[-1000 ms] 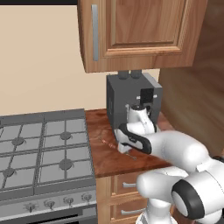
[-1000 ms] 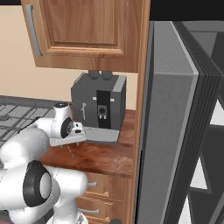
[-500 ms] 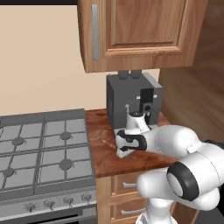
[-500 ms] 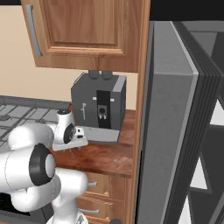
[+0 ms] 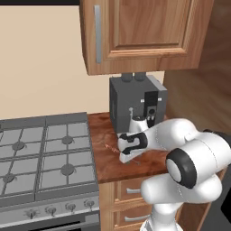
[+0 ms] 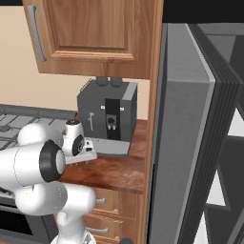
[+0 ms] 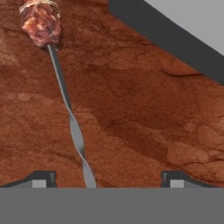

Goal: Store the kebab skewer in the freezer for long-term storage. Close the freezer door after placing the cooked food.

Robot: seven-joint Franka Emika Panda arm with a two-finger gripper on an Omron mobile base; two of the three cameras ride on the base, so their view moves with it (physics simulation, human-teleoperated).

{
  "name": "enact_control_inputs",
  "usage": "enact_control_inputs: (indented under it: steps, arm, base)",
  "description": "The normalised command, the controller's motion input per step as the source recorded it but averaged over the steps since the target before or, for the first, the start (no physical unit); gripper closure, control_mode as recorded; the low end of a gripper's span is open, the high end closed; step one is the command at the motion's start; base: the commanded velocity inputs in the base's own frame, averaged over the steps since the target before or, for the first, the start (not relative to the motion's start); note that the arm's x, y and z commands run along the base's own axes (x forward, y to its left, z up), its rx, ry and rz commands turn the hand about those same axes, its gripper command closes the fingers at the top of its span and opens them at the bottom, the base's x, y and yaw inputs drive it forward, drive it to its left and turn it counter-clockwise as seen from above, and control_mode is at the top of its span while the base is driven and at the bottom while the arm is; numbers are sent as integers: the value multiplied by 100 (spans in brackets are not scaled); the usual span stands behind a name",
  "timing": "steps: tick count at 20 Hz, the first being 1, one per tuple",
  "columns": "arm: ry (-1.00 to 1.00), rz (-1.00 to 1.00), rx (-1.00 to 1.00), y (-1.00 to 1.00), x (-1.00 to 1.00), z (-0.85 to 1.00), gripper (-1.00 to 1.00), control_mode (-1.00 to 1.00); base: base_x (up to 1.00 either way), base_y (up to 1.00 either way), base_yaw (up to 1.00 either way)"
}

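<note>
Here, at the bottom of the hand view, the gripper (image 7: 107, 181) hangs low over the reddish-brown counter (image 7: 144, 113) with its two dark fingertips (image 7: 41, 178) set wide apart and holding nothing. The thin grey shaft of the kebab skewer (image 7: 65, 98) lies flat on the counter and runs up between them, nearer the left tip, which suggests the hand is lined up to close across the bare stick rather than the meat. The red-brown chunk sits at the upper left of that frame. Beyond the skewer, a dark edge and grey face of the coffee machine (image 7: 175, 30) cross the upper right, so room on that side is limited. In the left base view the gripper (image 5: 128, 155) is at centre frame, pointing down just in front of the coffee machine (image 5: 135, 101). In the right base view the grey freezer door (image 6: 183, 143) stands open at the right, evidently left ready to receive the food.
</note>
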Motion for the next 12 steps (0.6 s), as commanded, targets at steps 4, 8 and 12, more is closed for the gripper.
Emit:
enact_control_inputs:
  steps: [4, 8, 12]
  arm:
    - [-2, 0, 5, 9, 4, -25, -100, -100]
    - [-4, 0, 5, 21, 0, -29, 100, -100]
    - [-3, 0, 5, 20, 0, -24, 100, -100]
  base:
    - [0, 0, 0]
    - [0, 0, 0]
    - [0, 0, 0]
